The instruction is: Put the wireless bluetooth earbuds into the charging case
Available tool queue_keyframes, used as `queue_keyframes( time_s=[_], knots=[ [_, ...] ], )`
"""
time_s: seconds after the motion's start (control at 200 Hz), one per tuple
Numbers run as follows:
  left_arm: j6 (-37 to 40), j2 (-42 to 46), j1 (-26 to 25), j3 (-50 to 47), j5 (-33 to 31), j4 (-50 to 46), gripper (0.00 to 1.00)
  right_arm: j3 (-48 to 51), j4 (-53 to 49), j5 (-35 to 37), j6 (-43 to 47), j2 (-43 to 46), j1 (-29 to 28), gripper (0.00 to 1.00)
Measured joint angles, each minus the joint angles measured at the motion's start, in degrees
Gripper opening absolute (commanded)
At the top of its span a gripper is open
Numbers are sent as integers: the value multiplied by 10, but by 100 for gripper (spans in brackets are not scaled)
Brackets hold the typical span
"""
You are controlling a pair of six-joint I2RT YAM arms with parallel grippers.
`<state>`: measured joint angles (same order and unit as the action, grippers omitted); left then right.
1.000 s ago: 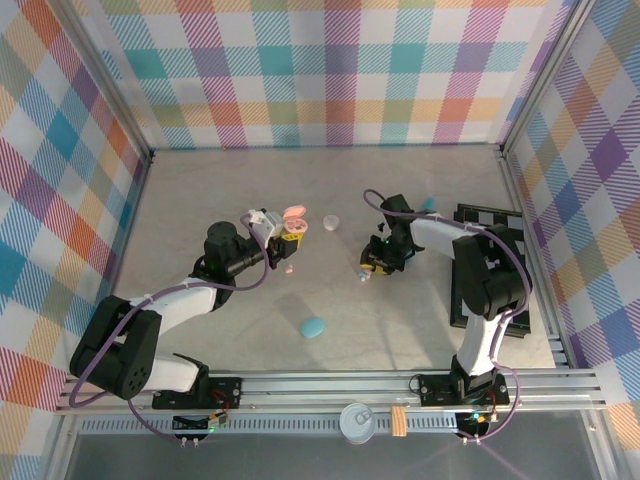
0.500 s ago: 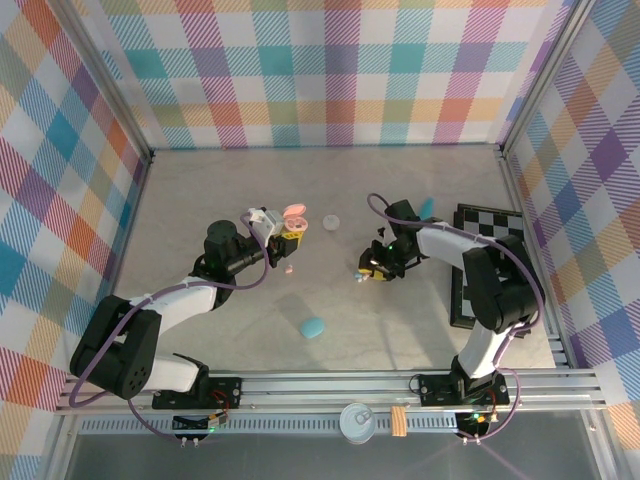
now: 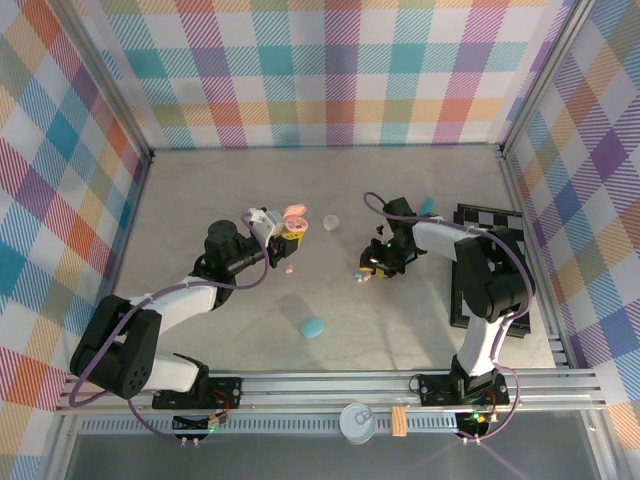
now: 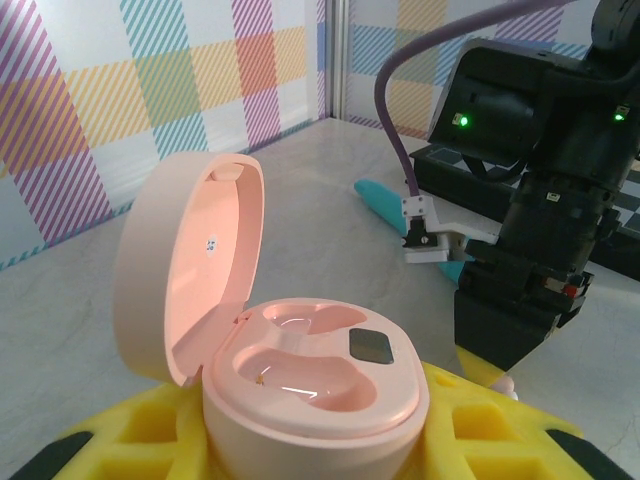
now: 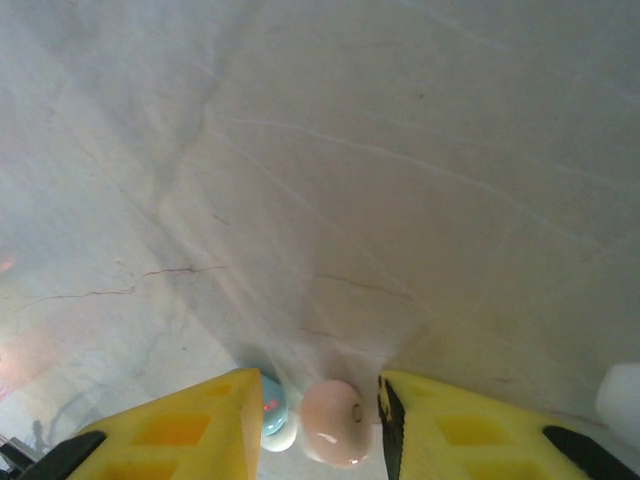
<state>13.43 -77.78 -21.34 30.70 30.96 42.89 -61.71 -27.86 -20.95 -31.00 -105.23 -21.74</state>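
Pink earbud (image 5: 332, 424) between right tool's (image 5: 320, 392) parted fingers (image 5: 470, 432), left tool (image 3: 290, 236) clamped on open pink case (image 4: 300, 365).

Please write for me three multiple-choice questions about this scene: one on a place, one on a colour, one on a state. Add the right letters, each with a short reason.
1. Where is the pink earbud?
A. Inside a well of a case
B. On the table, between the fingers of the right gripper
C. Against the back wall

2. What colour is the pebble-shaped case lying alone on the table?
A. Teal
B. Pink
C. White

3. In what state is the pink charging case that the left gripper holds?
A. Lid open, both wells empty
B. Lid shut
C. Lid open, both wells filled

Answers:
1 B: the right wrist view shows it on the marble between the yellow fingers.
2 A: the top view shows it teal.
3 A: the left wrist view shows the raised lid and bare wells.
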Motion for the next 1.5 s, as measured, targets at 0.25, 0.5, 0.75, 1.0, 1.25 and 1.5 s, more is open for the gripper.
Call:
queue_keyframes(
  time_s=[0.25, 0.5, 0.75, 1.0, 1.25, 1.5],
  knots=[
    [2, 0, 0, 0, 0, -10, 27, 2, 4, -17, 2, -1, 4, 34],
    [4, 0, 0, 0, 0, -10, 27, 12, 15, -25, 2, 1, 9, 31],
    [4, 0, -3, 0, 0, -10, 27, 19, 24, -38, -1, 4, 9, 31],
    [6, 0, -3, 0, 0, -9, 27, 26, 23, -45, -1, 11, 3, 31],
    [6, -2, -3, 0, 0, -8, 27, 27, 30, -56, -5, 11, 3, 31],
    [6, -2, -3, 3, 0, -8, 27, 27, 37, -68, -11, 9, 3, 30]
  ],
)
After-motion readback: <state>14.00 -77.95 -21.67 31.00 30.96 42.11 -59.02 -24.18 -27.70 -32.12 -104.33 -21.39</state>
